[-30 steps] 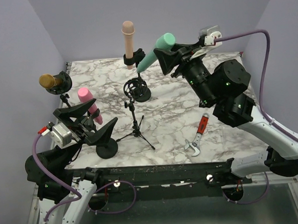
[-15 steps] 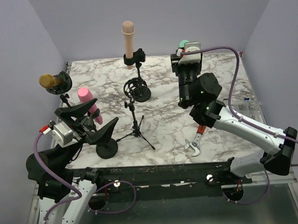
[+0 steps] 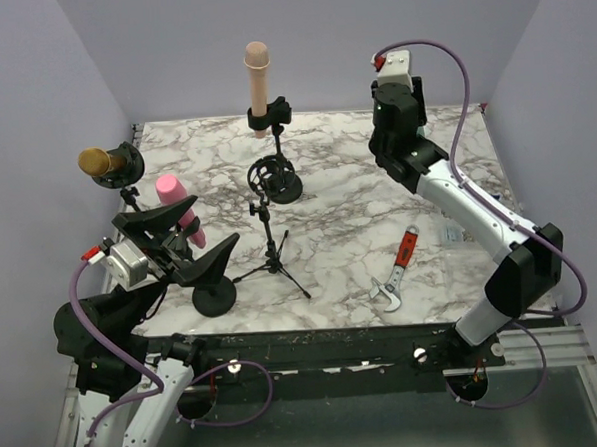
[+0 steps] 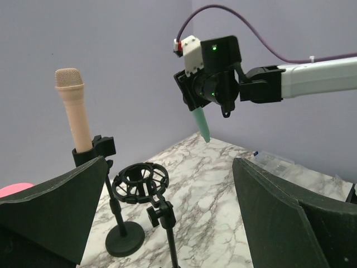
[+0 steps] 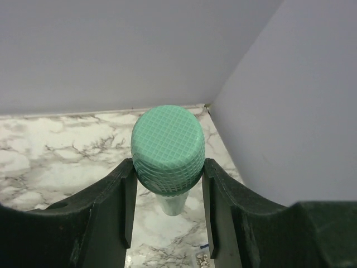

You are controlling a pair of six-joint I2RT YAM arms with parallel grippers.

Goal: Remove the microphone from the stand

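My right gripper (image 5: 168,167) is shut on the mesh head of a green microphone (image 5: 167,146) and holds it upright in the air over the table's back right corner. In the left wrist view the green microphone (image 4: 201,124) hangs handle down below that gripper. An empty black shock mount (image 3: 269,174) sits on a tripod stand (image 3: 272,253) at mid-table. My left gripper (image 3: 205,232) is open and empty at the front left, facing the shock mount (image 4: 140,182).
A beige microphone (image 3: 258,72) stands clipped in a round-base stand at the back. A gold microphone (image 3: 99,161) and a pink microphone (image 3: 175,198) sit in stands at the left. A red-handled wrench (image 3: 400,268) and a small clear bag (image 3: 456,236) lie at the right.
My right arm has swung from mid-table to the back right, carrying the green microphone and turning it from slanted to upright. The left arm has stayed put.
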